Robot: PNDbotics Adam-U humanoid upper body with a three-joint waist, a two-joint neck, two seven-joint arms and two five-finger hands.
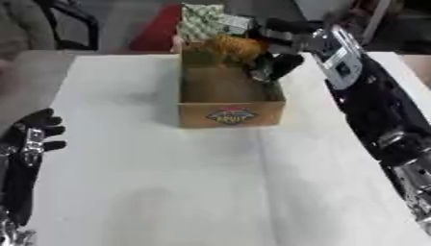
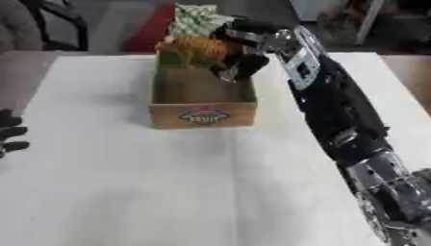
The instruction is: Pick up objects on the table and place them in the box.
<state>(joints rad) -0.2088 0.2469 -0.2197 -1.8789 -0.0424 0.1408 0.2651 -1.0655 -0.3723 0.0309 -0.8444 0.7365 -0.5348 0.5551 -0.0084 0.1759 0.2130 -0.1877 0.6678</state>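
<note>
A cardboard box [image 1: 230,115] with a round printed label on its front wall stands at the far middle of the white table [image 1: 151,182]. Over the box's far right corner my right hand [image 1: 276,60] has its fingers and thumb curled round a rumpled orange object [image 1: 233,48], held just above the box's rim. Behind it a green-and-white patterned packet [image 1: 200,20] stands at the box's far end. The box's near floor shows bare brown. At the table's left edge my left hand [image 1: 37,130] hangs open above the table, fingers pointing inward, far from the box.
My right forearm [image 2: 333,103] runs along the table's right side from the lower right corner up to the box. A dark chair [image 1: 71,24] and a red thing [image 1: 156,31] stand beyond the far edge.
</note>
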